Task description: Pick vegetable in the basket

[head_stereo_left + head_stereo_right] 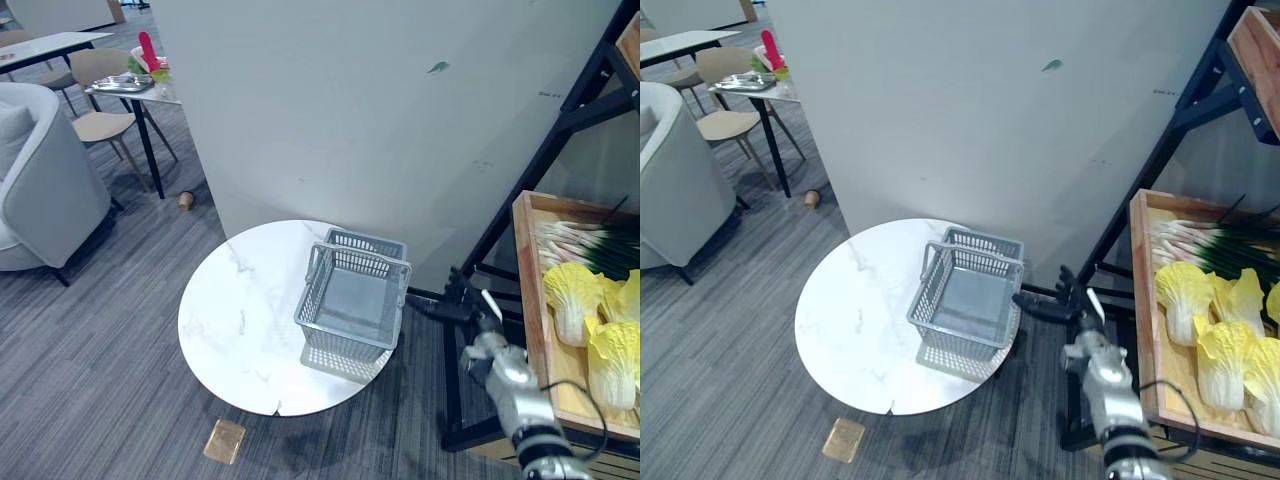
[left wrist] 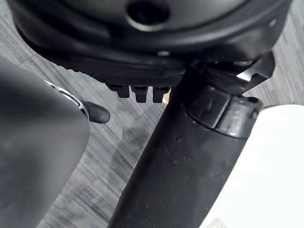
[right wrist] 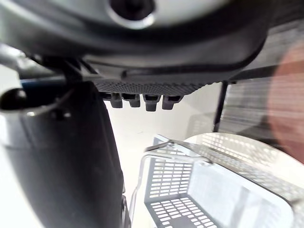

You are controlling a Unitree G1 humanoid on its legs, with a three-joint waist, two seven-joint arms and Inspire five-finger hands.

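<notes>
Even indoor light; basket (image 1: 352, 305) casts soft shadow on table (image 1: 240, 320).

The pale wooden crate (image 1: 528, 300) of yellow-green Chinese cabbages (image 1: 572, 300) and green spring onions (image 1: 585, 238) runs off the head views' right edge. The objects (image 1: 150, 60) on the far side table are too small to tell. In the right wrist view the grey plastic mesh basket (image 3: 166, 178) is cut off at the edge, beside an unreadable pinkish blur (image 3: 287, 95).

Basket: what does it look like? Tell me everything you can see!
The basket is grey plastic and rectangular, with holey mesh walls and thin handles raised above the rim. It stands upright and empty on the right part of the round white table. The right hand, fingers straight, hovers close by its right side; whether it touches cannot be told.
</notes>
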